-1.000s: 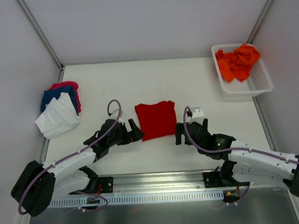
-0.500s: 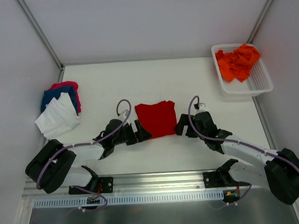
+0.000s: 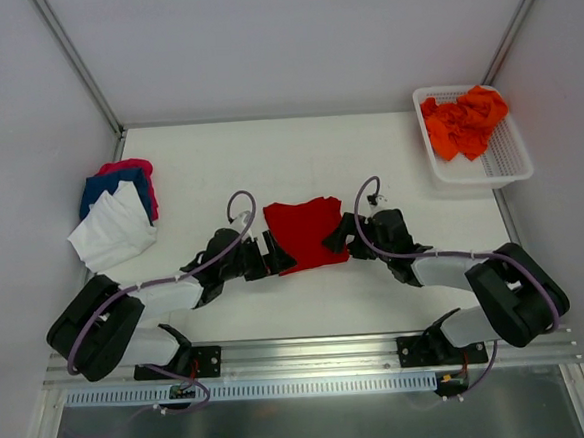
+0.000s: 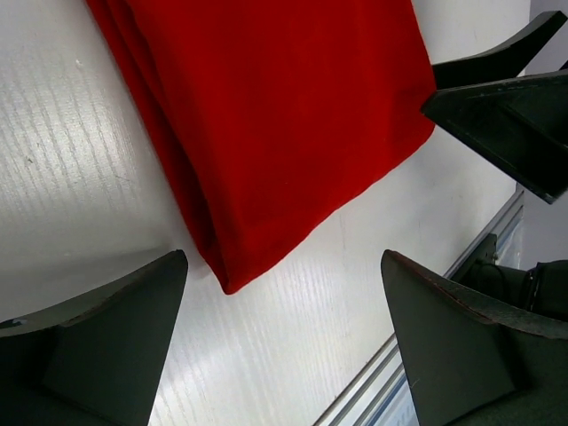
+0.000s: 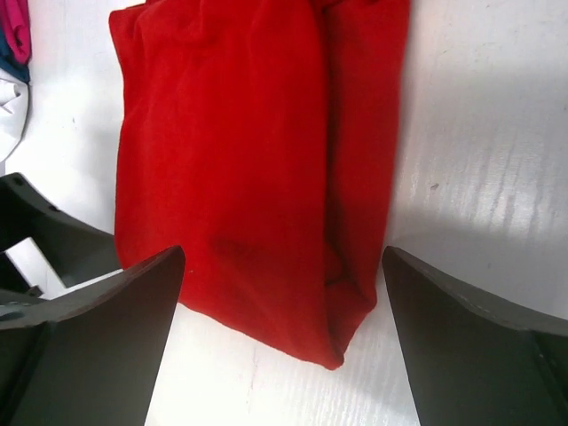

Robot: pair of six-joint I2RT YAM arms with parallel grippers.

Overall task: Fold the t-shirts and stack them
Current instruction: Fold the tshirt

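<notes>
Spreading across the overhead view, the white worktop [image 3: 267, 151] carries everything. At its far right corner sits a white mesh basket [image 3: 510, 170] holding crumpled orange t-shirts [image 3: 463, 122]. Near the left edge lies a loose pile, with a white t-shirt [image 3: 111, 234] on top, a blue t-shirt [image 3: 111, 183] under it and a pink t-shirt [image 3: 130, 167] showing at the back. The folded deep red t-shirt [image 3: 306, 233] lies flat in the middle of the worktop, between the two arms. The left end effector [image 4: 280, 266] stands wide open and grips nothing, its fingers low on either side of the shirt's near left corner. The right end effector [image 5: 282, 257] is likewise spread fully and holds nothing, straddling the shirt's near right corner.
</notes>
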